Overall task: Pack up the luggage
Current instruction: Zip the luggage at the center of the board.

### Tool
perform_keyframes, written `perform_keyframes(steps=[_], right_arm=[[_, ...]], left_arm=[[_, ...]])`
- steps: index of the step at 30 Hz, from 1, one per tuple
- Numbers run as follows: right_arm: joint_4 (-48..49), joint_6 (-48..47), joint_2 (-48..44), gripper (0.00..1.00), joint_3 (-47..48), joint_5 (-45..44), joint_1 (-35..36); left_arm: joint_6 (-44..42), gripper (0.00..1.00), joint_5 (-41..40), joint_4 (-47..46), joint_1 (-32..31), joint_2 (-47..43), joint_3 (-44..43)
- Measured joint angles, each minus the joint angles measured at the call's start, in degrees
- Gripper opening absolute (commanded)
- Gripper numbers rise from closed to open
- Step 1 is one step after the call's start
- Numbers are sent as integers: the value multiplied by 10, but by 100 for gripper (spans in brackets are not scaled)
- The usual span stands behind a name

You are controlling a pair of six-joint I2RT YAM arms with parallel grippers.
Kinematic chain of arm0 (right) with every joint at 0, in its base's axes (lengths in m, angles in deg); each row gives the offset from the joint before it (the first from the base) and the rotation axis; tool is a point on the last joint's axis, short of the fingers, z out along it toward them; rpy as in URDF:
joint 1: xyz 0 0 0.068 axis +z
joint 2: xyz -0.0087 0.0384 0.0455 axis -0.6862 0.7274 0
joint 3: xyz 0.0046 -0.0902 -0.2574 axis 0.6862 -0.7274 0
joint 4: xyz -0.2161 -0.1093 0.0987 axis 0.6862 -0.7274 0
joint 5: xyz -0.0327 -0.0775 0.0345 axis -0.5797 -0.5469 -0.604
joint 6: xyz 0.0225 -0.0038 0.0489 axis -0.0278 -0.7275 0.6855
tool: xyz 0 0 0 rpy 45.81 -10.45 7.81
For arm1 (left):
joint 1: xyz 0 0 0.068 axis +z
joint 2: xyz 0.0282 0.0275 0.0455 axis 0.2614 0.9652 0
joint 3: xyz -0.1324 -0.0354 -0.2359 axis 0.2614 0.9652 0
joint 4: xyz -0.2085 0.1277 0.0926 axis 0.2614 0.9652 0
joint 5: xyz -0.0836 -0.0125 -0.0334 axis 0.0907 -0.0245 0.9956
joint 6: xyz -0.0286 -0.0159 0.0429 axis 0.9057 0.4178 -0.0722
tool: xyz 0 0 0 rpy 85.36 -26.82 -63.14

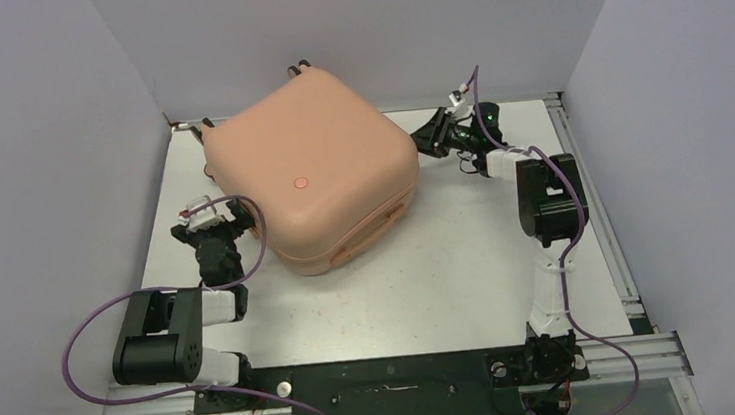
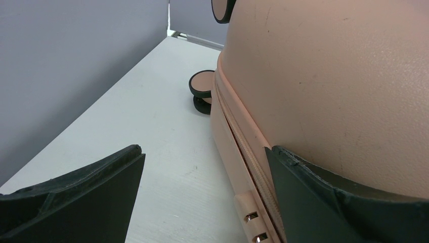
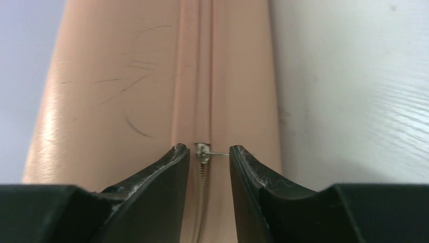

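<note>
From above, the luggage (image 1: 311, 177) lies flat on the table (image 1: 450, 281) with its two shells brought together, so whatever goes inside is hidden and the lid counts as shut. What seems left is running the zip round. The left gripper (image 1: 212, 217) sits at the case's 8 o'clock edge, and the right gripper (image 1: 435, 139) at its 3 o'clock corner, both close against the shell.

In the left wrist view, the left gripper (image 2: 202, 152) is spread wide and holds nothing. The luggage (image 2: 329, 76) fills the 1 to 4 o'clock side, its zip seam (image 2: 248, 152) running just beside the right finger. A wheel (image 2: 202, 83) shows at 12 o'clock.

In the right wrist view, the luggage (image 3: 126, 76) stands straight ahead. The right gripper (image 3: 208, 150) has its jaws a narrow gap apart, bracketing the zip slider (image 3: 202, 150), not visibly clamped on it. How far the zip has run I cannot tell.
</note>
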Motion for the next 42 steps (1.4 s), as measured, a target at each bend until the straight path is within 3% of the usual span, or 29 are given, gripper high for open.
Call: perform_keyframes(steps=[10, 15, 21, 26, 31, 42], right_arm=[[-164, -128, 47, 43, 90, -57, 11], [-204, -164, 52, 45, 95, -74, 25], [-226, -193, 52, 45, 95, -88, 28], [-252, -231, 50, 45, 95, -104, 32], [-276, -285, 31, 45, 82, -130, 42], [-346, -402, -83, 45, -24, -159, 104]], left_arm=[[-8, 96, 16, 19, 6, -16, -1], [-35, 96, 85, 178, 27, -104, -28], [-116, 96, 124, 488, 48, -125, -189], [-136, 96, 167, 618, 63, -161, -233], [-140, 96, 167, 657, 81, -160, -260], [-160, 96, 82, 685, 111, -80, -341]])
